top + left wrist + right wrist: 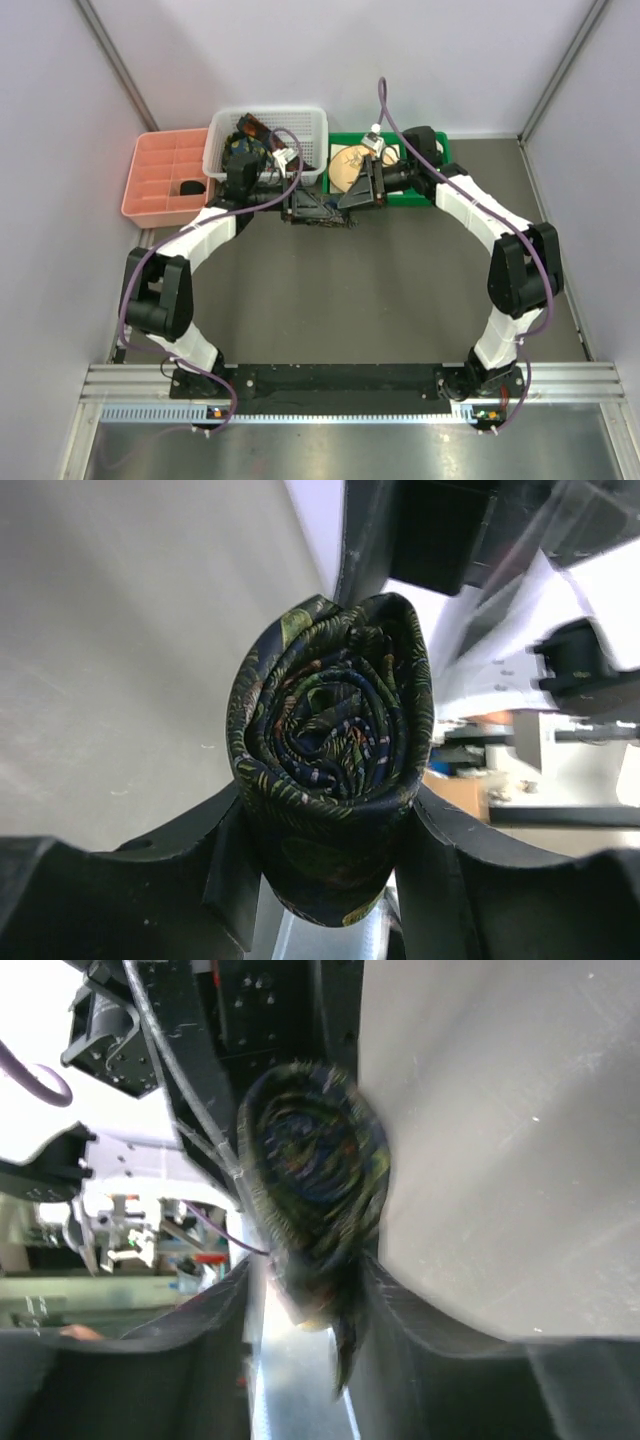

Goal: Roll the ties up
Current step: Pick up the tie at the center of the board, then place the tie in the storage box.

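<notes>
A tie (335, 740), dark with a small green and orange print, is wound into a tight roll and seen end-on. My left gripper (330, 815) is shut on it, both fingers pressing the roll's lower sides. The right wrist view shows the same tie (315, 1160), blurred, between the fingers of my right gripper (305, 1280). Those jaws stand open, with a gap on the left finger's side and a loose tail hanging down. From above, the left gripper (305, 207) and right gripper (355, 195) meet at the far middle of the table.
A white basket (215, 150) holding dark items stands at the back. A pink compartment tray (160, 175) lies left of it. To its right is a green tray (340, 140) with a round tan object (348, 165). Grey walls close in both sides.
</notes>
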